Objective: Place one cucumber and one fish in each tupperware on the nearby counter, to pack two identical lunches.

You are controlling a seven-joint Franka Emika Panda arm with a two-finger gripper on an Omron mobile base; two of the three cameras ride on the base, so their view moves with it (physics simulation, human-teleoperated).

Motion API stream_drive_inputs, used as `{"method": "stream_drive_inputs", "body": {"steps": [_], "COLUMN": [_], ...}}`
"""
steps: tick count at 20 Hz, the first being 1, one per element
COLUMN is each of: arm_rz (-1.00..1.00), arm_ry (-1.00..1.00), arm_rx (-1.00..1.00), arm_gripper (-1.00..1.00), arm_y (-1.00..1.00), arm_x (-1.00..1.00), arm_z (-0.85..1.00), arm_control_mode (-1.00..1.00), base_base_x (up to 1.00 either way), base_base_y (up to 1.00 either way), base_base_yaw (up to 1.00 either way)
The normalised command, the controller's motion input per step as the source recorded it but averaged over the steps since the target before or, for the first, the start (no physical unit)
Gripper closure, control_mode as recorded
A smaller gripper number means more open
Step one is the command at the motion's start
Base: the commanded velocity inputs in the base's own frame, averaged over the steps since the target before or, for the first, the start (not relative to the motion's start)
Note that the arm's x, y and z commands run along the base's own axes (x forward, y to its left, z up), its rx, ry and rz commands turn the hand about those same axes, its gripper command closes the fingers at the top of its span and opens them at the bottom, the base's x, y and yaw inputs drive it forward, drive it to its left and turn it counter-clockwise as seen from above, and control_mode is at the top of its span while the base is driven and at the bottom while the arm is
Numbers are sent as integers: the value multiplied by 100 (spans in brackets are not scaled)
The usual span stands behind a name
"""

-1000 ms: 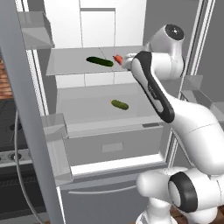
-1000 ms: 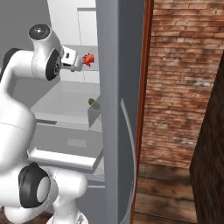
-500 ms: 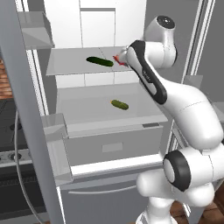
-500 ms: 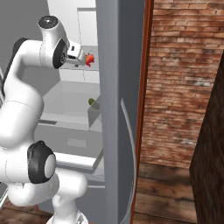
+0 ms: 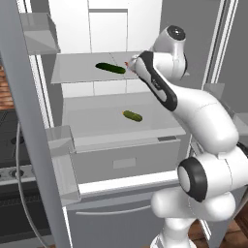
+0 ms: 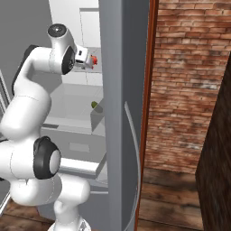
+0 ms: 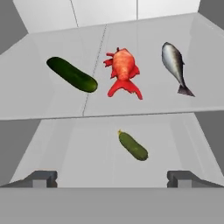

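Reaching into the open grey refrigerator (image 5: 29, 145), the white arm's two-finger gripper (image 7: 112, 178) has its small dark fingertips (image 7: 40, 178) spread as wide as they go, with nothing between them. Taking the upper pale glass shelf (image 7: 39, 105) as the landmark, the gripper hangs in front of its near edge, apart from everything on it. Below that shelf, on the lower shelf (image 5: 87, 121), lies a short green cucumber (image 7: 133, 146), nearest the gripper and roughly central. On the upper shelf itself, a longer dark green cucumber (image 7: 71, 74) lies slantwise toward the left in the hand view. Just beside it, near the shelf's middle, is a red-orange fish (image 7: 123, 72) with its fins spread, not touching the cucumber. Farther right on the same shelf lies a slim silver-grey fish (image 7: 174, 64), its tail pointing toward the shelf's front edge. Behind the shelf stands the fridge's white back wall (image 5: 116, 29).
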Motion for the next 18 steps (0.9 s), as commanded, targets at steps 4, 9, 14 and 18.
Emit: {"method": "stream_drive_inputs", "body": {"steps": [4,9,14,18], "arm_rz": [0,0,0,0], "arm_ry": [-2,0,0,0], "arm_rx": [0,0,0,0], "arm_gripper": [-100,-100,-100,-100], "arm_y": [0,0,0,0], "arm_x": [51,40,32,36], "arm_z": [-11,0,0,0], "arm_control_mode": [-100,-100,-100,-100], "base_base_x": [0,0,0,0], "base_base_y": [0,0,0,0], "base_base_yaw": [0,0,0,0]}}
